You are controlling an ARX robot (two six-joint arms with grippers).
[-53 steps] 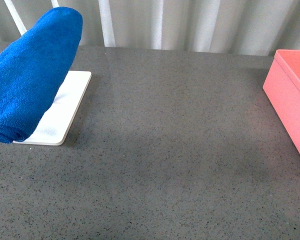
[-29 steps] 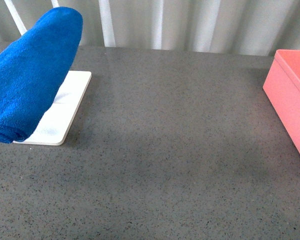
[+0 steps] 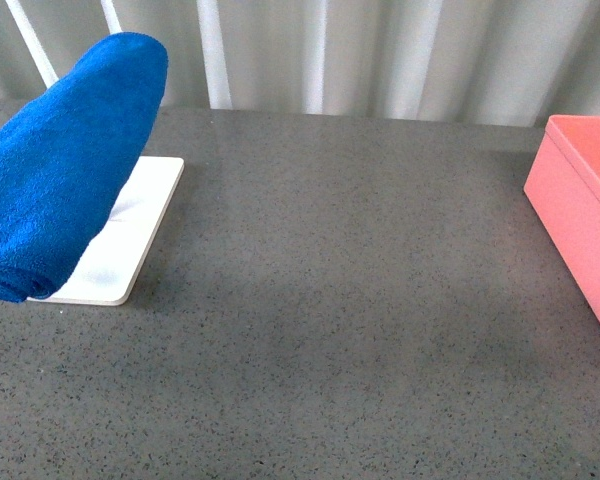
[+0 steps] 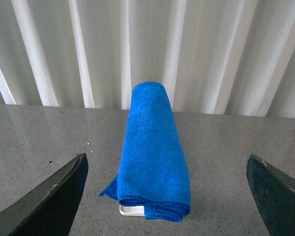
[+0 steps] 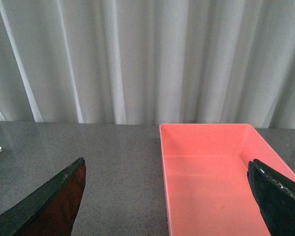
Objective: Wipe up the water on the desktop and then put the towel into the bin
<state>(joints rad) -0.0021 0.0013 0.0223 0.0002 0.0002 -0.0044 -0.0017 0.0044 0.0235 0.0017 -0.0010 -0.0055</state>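
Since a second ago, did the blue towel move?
No. The towel drapes over the white tray just as before; the whole view slid down slightly, tray and bin alike.

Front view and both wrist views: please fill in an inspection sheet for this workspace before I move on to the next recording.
Surface: desktop, dark grey and speckled; no water that I can make out.
Job's things: towel folded and tilted, its lower end over the white tray, on the robot's left; bin on its right, open, nothing seen inside.
Clutter: nothing seen beyond the tray.
End effectors: left end effector open, facing the towel, holding nothing; right end effector open, facing the bin, holding nothing.
Cables: nothing seen.
Surroundings: pale pleated curtain behind the desktop.
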